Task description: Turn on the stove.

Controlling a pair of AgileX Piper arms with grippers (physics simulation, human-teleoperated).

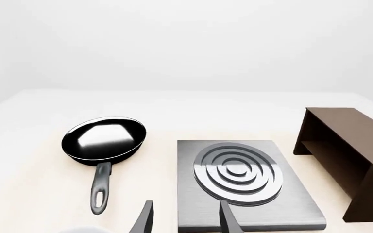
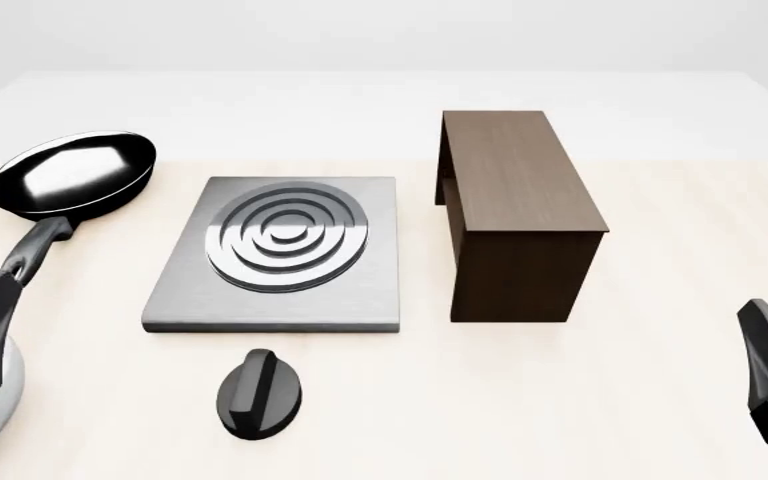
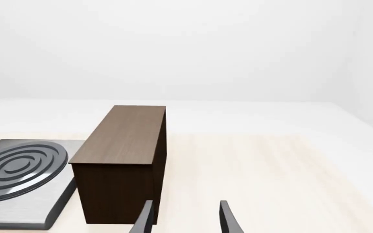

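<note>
The pale table [image 2: 651, 330] carries stove [image 2: 277, 255], knob [image 2: 260, 393], frying pan [image 2: 71, 175], and cabinet [image 2: 518, 215].

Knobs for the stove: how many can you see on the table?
1. A single black knob lies on the table in front of the stove, nearer the arms. Neither wrist view shows it; none appear elsewhere.
</note>
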